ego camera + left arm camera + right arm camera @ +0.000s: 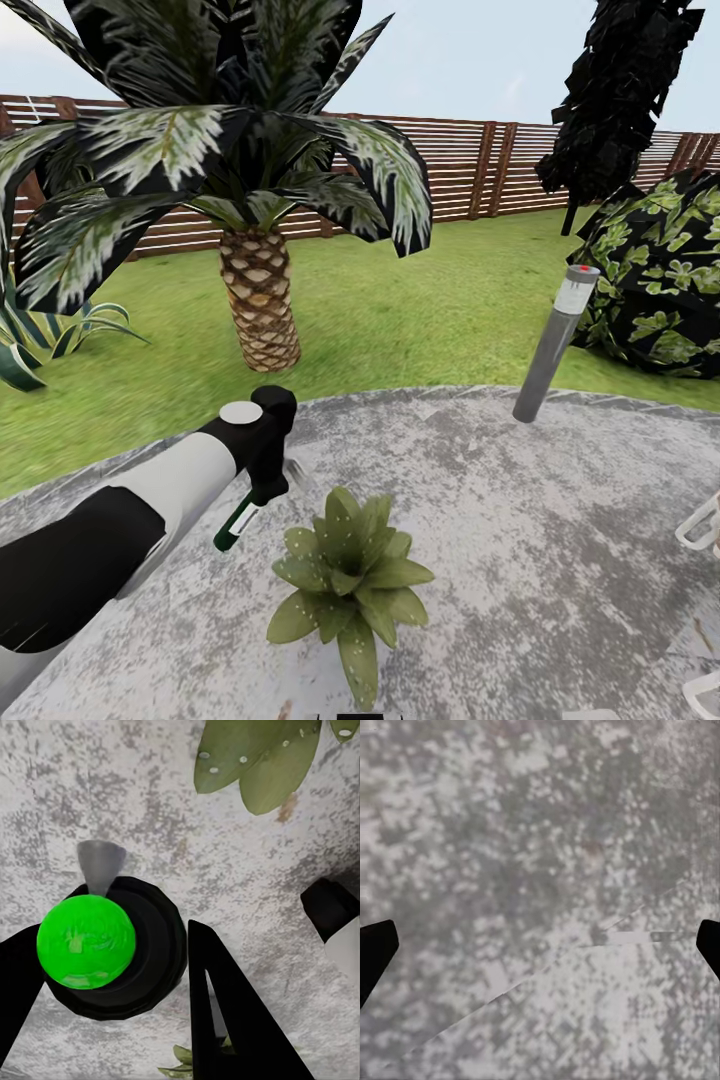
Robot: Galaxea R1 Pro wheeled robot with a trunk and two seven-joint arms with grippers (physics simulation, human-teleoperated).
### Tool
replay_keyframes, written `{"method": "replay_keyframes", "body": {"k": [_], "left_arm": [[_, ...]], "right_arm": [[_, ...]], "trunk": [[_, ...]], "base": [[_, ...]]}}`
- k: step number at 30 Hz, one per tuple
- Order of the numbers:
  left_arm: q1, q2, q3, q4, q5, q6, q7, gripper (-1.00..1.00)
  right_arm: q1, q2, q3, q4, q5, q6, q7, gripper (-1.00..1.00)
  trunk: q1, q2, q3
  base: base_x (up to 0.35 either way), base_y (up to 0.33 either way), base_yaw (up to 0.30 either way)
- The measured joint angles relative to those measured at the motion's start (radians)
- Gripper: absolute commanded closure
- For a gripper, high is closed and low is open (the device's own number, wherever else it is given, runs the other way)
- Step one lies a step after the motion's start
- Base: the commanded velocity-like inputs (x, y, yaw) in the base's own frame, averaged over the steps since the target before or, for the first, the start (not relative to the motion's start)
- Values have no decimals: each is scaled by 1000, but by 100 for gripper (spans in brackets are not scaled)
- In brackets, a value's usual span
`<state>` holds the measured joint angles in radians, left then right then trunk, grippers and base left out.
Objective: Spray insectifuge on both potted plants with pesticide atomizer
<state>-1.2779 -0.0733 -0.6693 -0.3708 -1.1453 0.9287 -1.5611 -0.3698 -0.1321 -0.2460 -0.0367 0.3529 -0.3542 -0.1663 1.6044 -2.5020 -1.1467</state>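
The left gripper [262, 490] is closed on the pesticide atomizer [237, 520], which hangs tilted from the jaws above the stone patio [520, 540], its dark green body with a white band just beside the near potted plant [350, 580]. In the left wrist view the atomizer [105, 945] sits between the two dark fingers [225, 1020], seen end-on as a bright green disc in a dark ring, with a small grey cone at its far edge that may be the nozzle or a spray plume; which cannot be told. Leaves [255, 761] at the edge of that view carry pale specks of insectifuge [204, 755], and similar dots show on the rosette in the head view, so spraying of this plant appears to be under way. Whether coverage is complete cannot be judged. The pick-up step is done. A second potted plant remains to be treated, by the task's wording. The right gripper [540, 945] hangs open over bare patio [540, 832], its fingertips wide apart and holding nothing. A palm [255, 300] and a slatted fence [480, 170] stand beyond on the lawn.
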Motion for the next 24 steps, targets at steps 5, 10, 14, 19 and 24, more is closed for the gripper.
{"method": "replay_keyframes", "body": {"k": [5,10,14,19,24], "left_arm": [[3,-4,0,1,0,0,0,100],[-6,-5,-5,-4,-1,-9,0,100],[2,-18,-3,-57,-10,-85,0,100],[7,-48,-4,-63,-11,-93,0,100],[10,-52,-4,-63,-12,-93,0,100]], "right_arm": [[0,0,0,0,-1,0,1,-100],[-1,0,0,0,0,0,1,-100],[0,0,0,0,0,0,1,-100],[0,0,0,0,0,0,1,-100],[0,0,0,0,0,0,1,-100]], "trunk": [[0,0,0],[0,0,0],[0,0,0],[0,0,0],[0,0,0]], "base": [[45,11,-239],[2,1,-46],[0,0,-2],[89,-2,0],[114,-43,-14]]}}
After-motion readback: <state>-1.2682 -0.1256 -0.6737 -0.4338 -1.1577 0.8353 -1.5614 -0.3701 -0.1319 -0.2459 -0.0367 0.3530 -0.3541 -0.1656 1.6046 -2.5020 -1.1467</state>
